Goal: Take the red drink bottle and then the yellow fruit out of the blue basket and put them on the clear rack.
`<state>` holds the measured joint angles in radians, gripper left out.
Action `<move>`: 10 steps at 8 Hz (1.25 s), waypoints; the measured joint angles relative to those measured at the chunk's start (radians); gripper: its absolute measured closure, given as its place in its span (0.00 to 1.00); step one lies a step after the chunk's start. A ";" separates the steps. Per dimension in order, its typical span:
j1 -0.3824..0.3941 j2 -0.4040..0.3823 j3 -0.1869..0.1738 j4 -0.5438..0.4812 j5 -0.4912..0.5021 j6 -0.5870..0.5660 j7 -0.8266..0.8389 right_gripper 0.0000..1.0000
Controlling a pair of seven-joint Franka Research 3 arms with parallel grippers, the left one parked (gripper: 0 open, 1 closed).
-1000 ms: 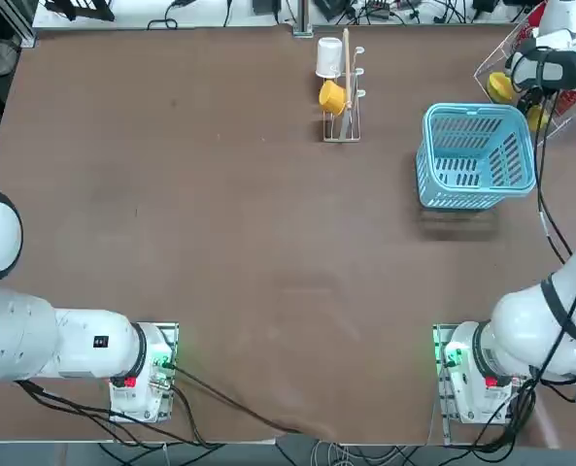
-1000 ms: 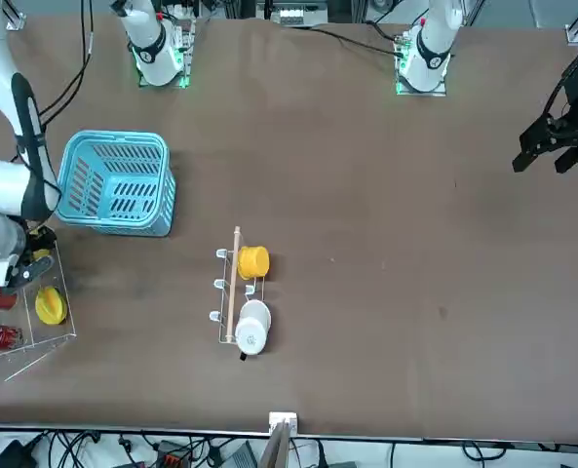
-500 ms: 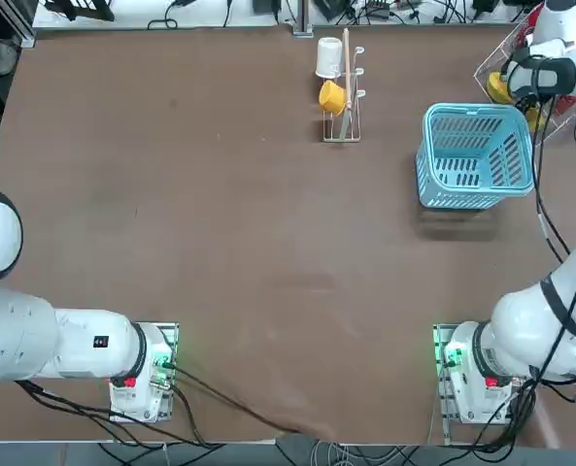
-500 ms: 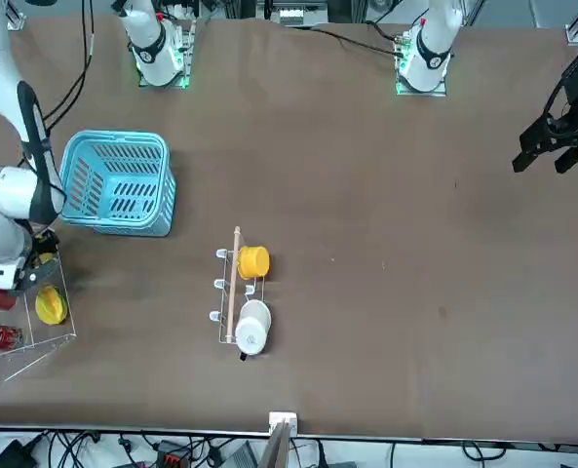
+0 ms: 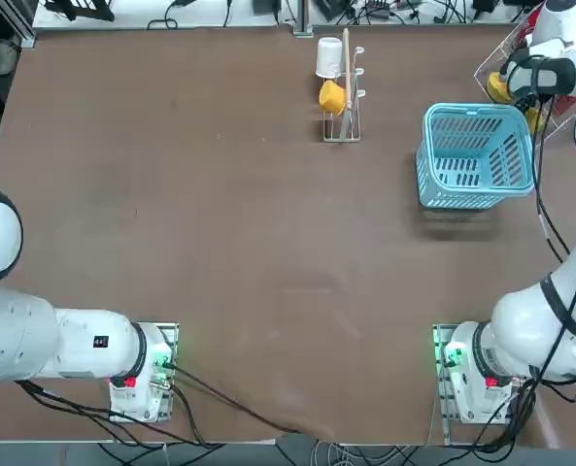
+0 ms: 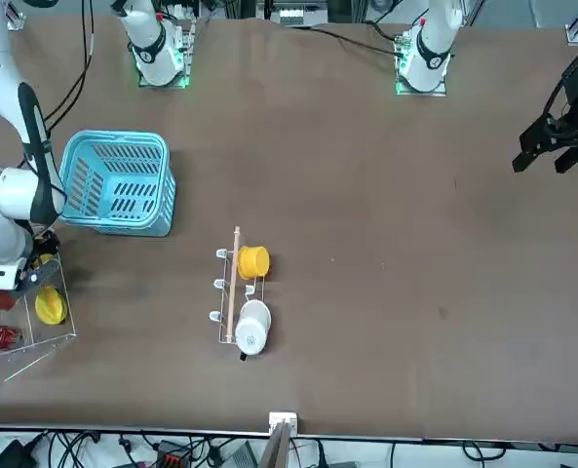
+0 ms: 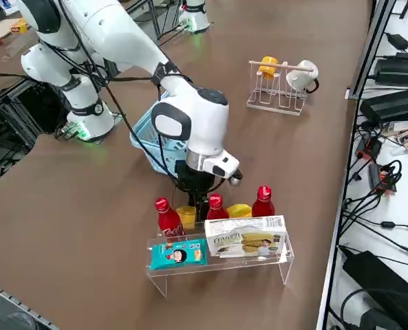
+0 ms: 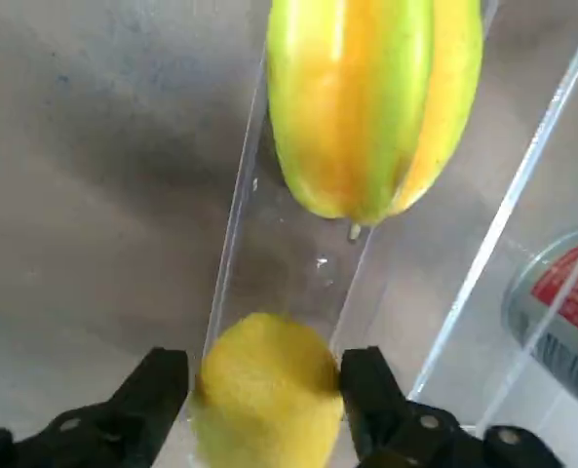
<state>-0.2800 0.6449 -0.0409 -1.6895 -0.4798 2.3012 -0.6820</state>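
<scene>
The right end effector [image 8: 265,361] is lowered over the clear acrylic tiered rack [image 7: 223,267], which stands near the far right corner of the tabletop [image 5: 239,243]. Its state is released: its fingers are spread on either side of the small, plain yellow, roundish fruit [image 8: 264,400], and a narrow gap can be made out between the fruit and one finger. The fruit is located on the rack's rear shelf, in line with the larger yellow-green ridged fruit [image 8: 371,97], and the two are kept apart.

Three slim, glossy red plastic bottles with tapering necks [image 7: 169,218] are stood upright on the next shelf, in front of the fruits. Which of the three is the task's red drink bottle cannot be told. On the rack's front shelf, nearer the tabletop's right edge, a turquoise packet [image 7: 179,254] and a white printed box [image 7: 245,236] are placed side by side.

The light-blue slotted plastic basket [image 5: 475,155] is set on the right half of the tabletop, closer to the robot's base than the rack. Near the far edge, a thin white wire stand with a wooden rod [image 5: 347,58] is seen, with a white cup [image 5: 329,58] and a yellow-orange cup [image 5: 332,97] hung on it.
</scene>
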 joint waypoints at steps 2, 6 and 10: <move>0.008 -0.012 0.004 0.013 0.000 -0.006 0.000 0.02; 0.063 -0.101 0.017 0.063 0.035 -0.177 0.030 0.02; 0.147 -0.266 0.020 0.118 0.206 -0.421 0.196 0.00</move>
<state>-0.1325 0.3785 -0.0209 -1.5714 -0.2738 1.8803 -0.4859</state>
